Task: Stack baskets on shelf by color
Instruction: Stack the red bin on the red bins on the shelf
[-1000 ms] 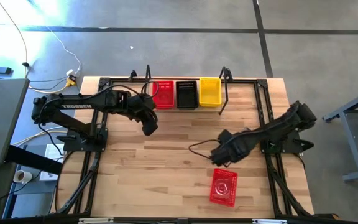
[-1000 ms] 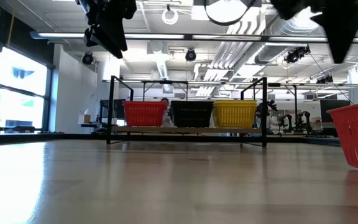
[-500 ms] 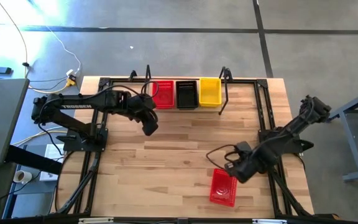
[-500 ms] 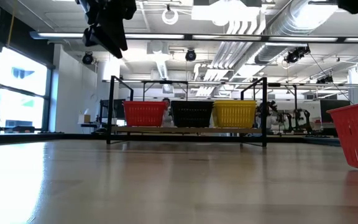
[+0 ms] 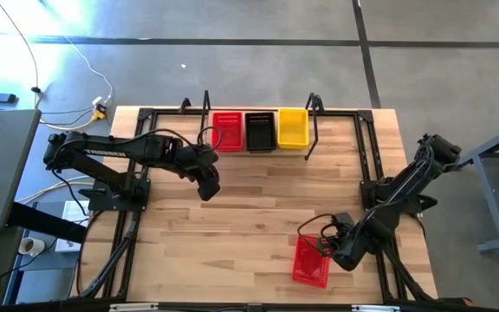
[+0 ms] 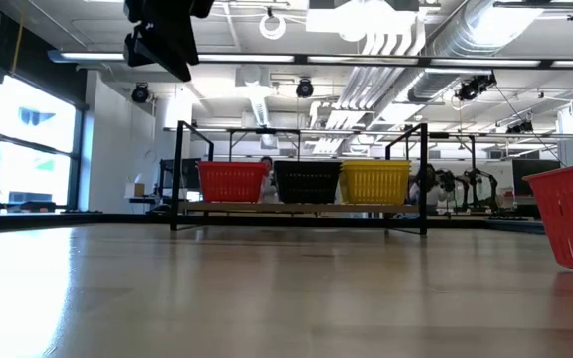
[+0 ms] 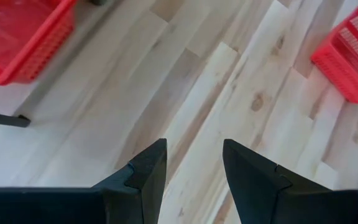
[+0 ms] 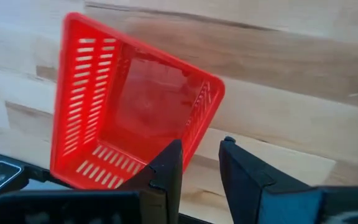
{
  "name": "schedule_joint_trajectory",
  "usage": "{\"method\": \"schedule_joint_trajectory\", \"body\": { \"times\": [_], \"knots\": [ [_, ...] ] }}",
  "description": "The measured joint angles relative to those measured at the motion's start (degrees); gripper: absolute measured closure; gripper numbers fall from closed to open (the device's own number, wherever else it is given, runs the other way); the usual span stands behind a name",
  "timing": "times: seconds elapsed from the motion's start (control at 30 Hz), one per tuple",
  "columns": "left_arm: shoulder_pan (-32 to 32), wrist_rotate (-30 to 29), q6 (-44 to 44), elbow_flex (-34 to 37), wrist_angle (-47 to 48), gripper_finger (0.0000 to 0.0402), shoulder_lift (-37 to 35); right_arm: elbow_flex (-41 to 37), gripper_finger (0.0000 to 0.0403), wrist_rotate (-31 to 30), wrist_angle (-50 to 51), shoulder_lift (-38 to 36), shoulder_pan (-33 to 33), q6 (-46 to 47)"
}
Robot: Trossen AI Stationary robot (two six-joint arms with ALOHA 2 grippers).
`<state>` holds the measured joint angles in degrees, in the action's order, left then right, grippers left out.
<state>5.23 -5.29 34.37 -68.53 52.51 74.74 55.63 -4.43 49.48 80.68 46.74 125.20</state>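
Now the right tool [image 8: 197, 162], its fingers narrowly parted above the near wall of the loose red basket [image 5: 311, 261], must come down around it, close and carry it to the shelf [image 5: 259, 149], while the left tool [image 7: 193, 163], parted and empty, hovers near the shelf's red basket [image 5: 227, 131].

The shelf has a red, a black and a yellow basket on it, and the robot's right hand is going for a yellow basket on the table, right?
Almost. The shelf does hold a red basket, a black basket and a yellow basket, but the loose basket on the table by the right gripper is red, not yellow. The high view and the right wrist view both show it.
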Motion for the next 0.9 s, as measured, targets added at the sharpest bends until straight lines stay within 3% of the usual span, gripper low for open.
{"method": "schedule_joint_trajectory", "body": {
  "times": [0.3,0.53,0.63,0.77,0.9],
  "knots": [
    [-4.4,-0.2,0.0,0.0,-0.2,0.0255,0.0,-8.2,0.0311,0.0,-10.4,0.0,0.0,0.8],
    [-7.5,-3.7,0.0,0.0,-1.2,0.0255,0.0,-14.1,0.0313,-0.1,-18.3,0.0,-1.0,0.8],
    [-8.4,-4.3,0.1,0.0,-3.7,0.0255,0.0,-15.4,0.0332,-0.1,-20.4,0.1,-1.9,0.2],
    [-9.4,-4.4,2.5,0.0,-8.5,0.0255,0.0,-14.9,0.0388,-2.0,-20.6,0.1,-3.8,-2.8],
    [-9.9,-4.7,5.4,0.0,-13.6,0.0255,0.0,-13.5,0.0391,-6.9,-20.7,0.1,-6.4,-4.8]
  ]
}}
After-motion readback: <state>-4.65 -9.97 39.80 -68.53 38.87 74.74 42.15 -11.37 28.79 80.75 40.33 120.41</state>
